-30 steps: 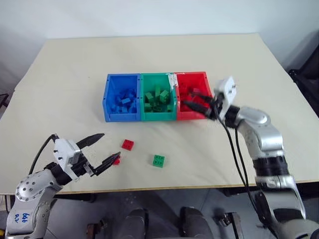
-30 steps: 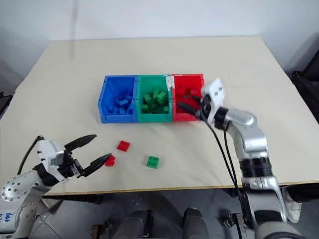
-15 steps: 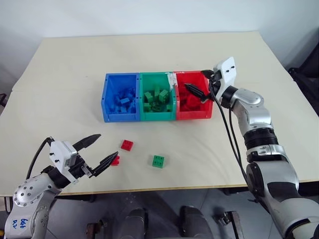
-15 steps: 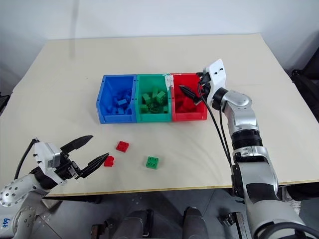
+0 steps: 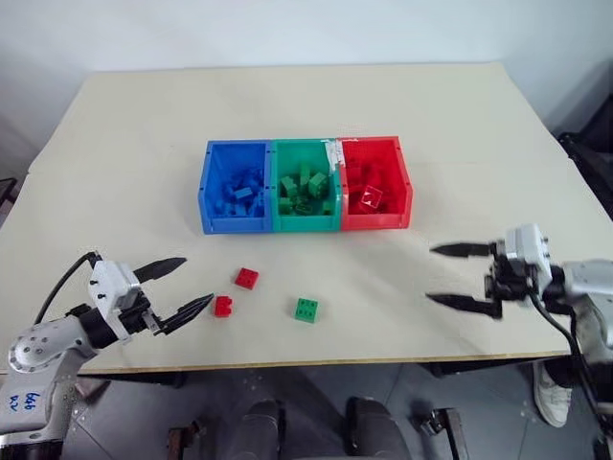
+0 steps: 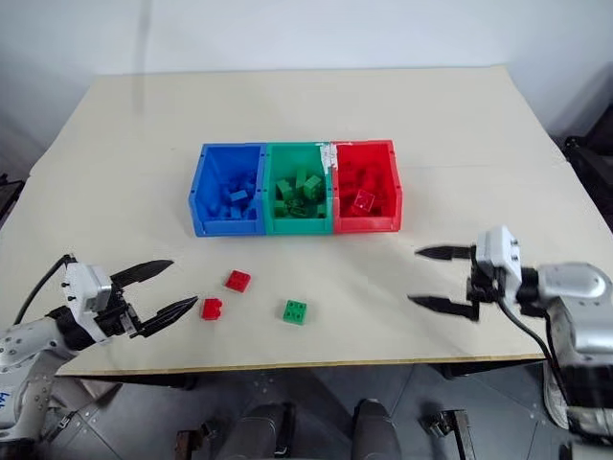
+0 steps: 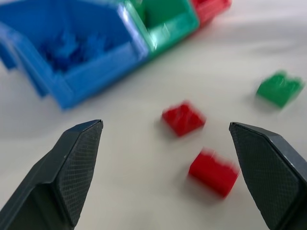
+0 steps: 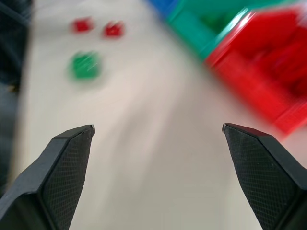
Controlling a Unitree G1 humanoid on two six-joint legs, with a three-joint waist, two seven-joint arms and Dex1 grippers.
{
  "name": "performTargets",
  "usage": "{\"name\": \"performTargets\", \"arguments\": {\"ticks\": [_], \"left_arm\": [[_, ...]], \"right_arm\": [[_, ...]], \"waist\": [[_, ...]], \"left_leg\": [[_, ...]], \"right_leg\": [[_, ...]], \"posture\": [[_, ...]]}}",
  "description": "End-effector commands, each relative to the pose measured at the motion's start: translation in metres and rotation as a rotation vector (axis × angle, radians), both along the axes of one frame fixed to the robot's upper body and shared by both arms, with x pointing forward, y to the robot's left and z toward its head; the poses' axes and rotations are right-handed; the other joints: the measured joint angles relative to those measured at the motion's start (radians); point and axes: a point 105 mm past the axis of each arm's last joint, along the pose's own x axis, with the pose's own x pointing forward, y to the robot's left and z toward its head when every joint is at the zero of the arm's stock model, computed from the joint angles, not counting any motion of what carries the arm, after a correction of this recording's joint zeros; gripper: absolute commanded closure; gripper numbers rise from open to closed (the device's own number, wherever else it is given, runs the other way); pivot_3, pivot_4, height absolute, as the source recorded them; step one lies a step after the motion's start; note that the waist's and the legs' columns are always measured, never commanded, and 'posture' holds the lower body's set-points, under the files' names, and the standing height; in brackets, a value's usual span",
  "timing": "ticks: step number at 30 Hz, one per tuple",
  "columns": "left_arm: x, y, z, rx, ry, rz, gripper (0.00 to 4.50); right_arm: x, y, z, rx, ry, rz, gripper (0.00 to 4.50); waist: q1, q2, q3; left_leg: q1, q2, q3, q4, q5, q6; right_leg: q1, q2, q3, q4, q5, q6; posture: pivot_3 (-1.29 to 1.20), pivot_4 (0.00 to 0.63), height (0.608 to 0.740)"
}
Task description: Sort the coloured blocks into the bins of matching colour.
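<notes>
Your desk point(image 5: 479, 125) carries the three joined bins point(image 5: 305, 184), well ahead of both grippers and between them. Your right gripper point(image 5: 460, 276) hangs released and empty, well off from the red bin point(image 5: 375, 182). Your left gripper point(image 5: 179, 285) is released too; one red block point(image 5: 222, 306) sits just past its fingertips, another red block point(image 5: 246, 278) and the green block point(image 5: 306, 310) farther along.

Readable markings: almost none

The only writing is a few blue handwritten characters on the left arm's point(image 5: 29, 398) grey shell near the lower corner of the left eye view, too small to read; bins, blocks and table carry no legible text.
</notes>
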Motion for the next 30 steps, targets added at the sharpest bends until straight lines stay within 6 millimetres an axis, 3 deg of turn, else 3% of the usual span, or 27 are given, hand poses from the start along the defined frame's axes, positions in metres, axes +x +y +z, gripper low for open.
{"name": "performTargets", "arguments": {"ticks": [1,4,10,15,23,30], "left_arm": [[-0.002,0.011,0.008,0.060,-0.030,-0.039,0.00],[-0.003,-0.001,0.004,0.087,0.000,-0.134,0.00],[0.001,-0.082,0.003,0.218,0.058,-0.444,0.00],[0.013,-0.125,0.000,0.349,0.085,-0.548,0.00],[0.025,-0.165,-0.012,0.492,0.163,-0.651,0.00],[0.030,-0.180,-0.024,0.541,0.174,-0.673,0.00]], "right_arm": [[-0.008,-0.005,0.012,-0.030,-0.091,0.025,0.03],[-0.007,-0.004,0.008,-0.007,-0.094,0.007,0.03],[-0.010,0.002,0.007,0.009,-0.098,-0.001,0.03],[-0.015,0.008,0.004,0.014,-0.075,-0.004,0.03],[-0.021,0.014,0.003,0.020,-0.055,-0.024,0.03],[-0.026,0.019,0.002,0.025,-0.046,-0.035,0.03]], "waist": [[0.001,0.000,0.000],[0.005,0.000,0.000],[0.029,0.000,0.000],[0.031,0.000,0.000],[0.031,0.000,0.000],[0.032,0.000,0.000]], "left_leg": [[0.001,0.000,0.001,0.000,0.000,0.000],[0.005,0.000,0.002,-0.001,0.000,0.000],[0.006,0.003,-0.001,0.001,-0.001,0.002],[0.007,-0.001,0.000,0.001,-0.001,0.002],[0.007,-0.001,0.000,0.001,-0.001,0.002],[0.007,-0.002,-0.002,0.003,-0.002,0.003]], "right_leg": [[0.000,0.000,0.001,0.000,0.000,0.000],[0.002,-0.001,0.002,-0.001,0.000,0.000],[0.007,-0.001,0.001,-0.003,0.001,0.001],[0.008,0.000,0.001,-0.001,0.001,0.001],[0.009,0.000,0.001,-0.001,0.001,0.002],[0.011,0.000,-0.001,-0.002,0.001,0.002]], "posture": [[0.00,0.150,0.740],[0.00,0.150,0.740],[0.00,0.150,0.740],[0.00,0.150,0.740],[0.00,0.150,0.740],[0.00,0.150,0.740]]}}
